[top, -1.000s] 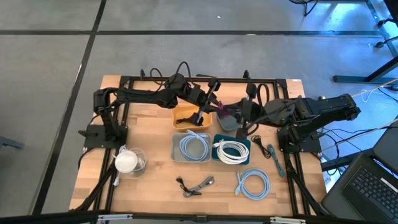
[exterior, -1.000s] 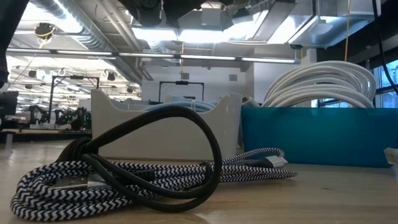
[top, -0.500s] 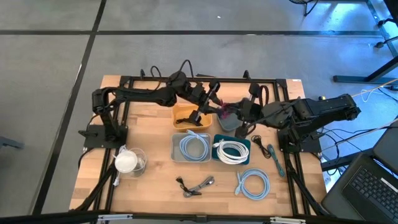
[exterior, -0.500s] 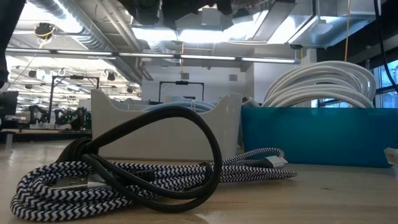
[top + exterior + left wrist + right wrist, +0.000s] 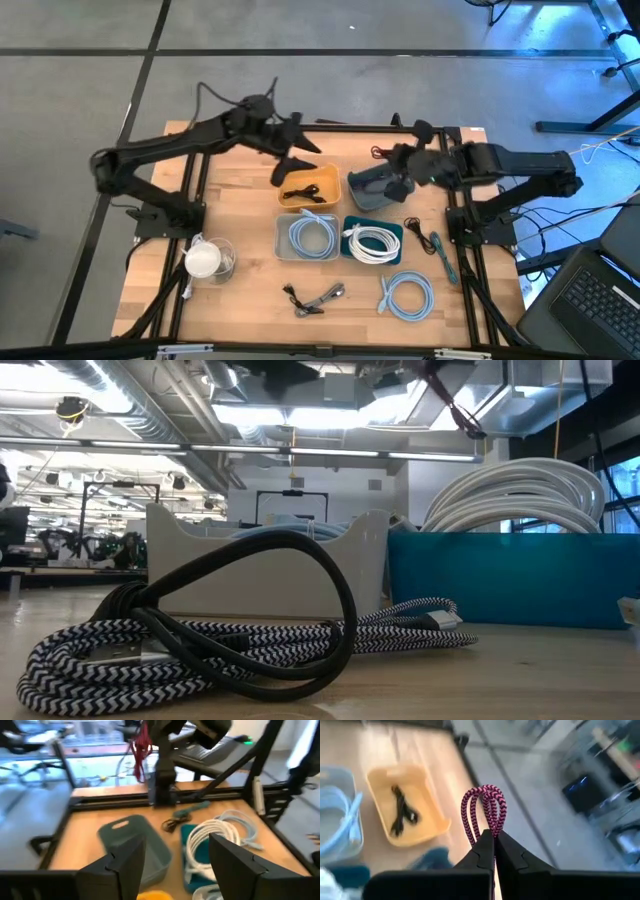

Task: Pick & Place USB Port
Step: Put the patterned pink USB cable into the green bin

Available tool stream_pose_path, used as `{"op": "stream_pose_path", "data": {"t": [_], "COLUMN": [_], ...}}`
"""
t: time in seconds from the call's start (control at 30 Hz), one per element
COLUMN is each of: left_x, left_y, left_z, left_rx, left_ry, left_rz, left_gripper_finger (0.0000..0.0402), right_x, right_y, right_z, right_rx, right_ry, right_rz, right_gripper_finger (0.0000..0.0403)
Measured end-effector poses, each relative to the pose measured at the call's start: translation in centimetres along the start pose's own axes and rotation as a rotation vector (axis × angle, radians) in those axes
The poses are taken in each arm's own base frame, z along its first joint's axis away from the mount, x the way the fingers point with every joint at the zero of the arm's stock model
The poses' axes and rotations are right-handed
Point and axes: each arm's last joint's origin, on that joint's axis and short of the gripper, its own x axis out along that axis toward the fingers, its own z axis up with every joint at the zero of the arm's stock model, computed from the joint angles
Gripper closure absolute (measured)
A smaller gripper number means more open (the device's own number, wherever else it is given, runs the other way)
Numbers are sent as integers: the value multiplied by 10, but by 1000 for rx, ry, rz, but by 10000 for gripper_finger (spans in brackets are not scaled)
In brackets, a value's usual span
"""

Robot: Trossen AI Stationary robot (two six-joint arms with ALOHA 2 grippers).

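Your right gripper point(image 5: 493, 836) pinches the red-and-black braided cable point(image 5: 485, 812), hanging high above the grey plastic bin point(image 5: 372, 187), the nearest drop. Your left gripper point(image 5: 177, 851), jaws spread, hovers empty by the yellow bin point(image 5: 310, 186).

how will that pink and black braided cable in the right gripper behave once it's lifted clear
The pink and black braided cable, pinched in the shut right gripper, will probably flop: only short loops stand above the fingertips. It looks thin, so likely light. The woven sheath may help the grip hold, though a narrow pinch could still slip.
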Motion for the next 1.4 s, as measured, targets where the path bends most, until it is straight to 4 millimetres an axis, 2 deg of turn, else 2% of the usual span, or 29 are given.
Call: {"op": "stream_pose_path", "data": {"t": [0.23,0.47,0.63,0.8,0.97,1.1,1.3,1.4], "left_x": [-40,-61,-69,-75,-81,-82,-82,-82], "left_y": [-26,-43,-52,-56,-58,-58,-58,-58], "left_z": [-8,-18,-15,-14,-14,-13,-11,-11], "left_rx": [16,-18,-25,-18,-14,13,32,36], "left_ry": [-46,-74,-89,-98,-92,-106,-118,-125], "left_rz": [100,104,84,75,98,115,117,118], "left_gripper_finger": [213,219,220,220,220,220,220,220], "right_x": [52,112,152,186,201,210,215,215], "right_y": [-28,-43,-44,-28,-9,3,16,18], "right_z": [-9,-24,-38,-61,-100,-124,-135,-136], "right_rx": [-52,-128,-121,-120,-133,-100,-65,-64], "right_ry": [177,346,473,558,653,652,610,606], "right_rz": [108,241,325,453,500,524,543,544], "right_gripper_finger": [403,403,403,403,403,403,402,386]}}
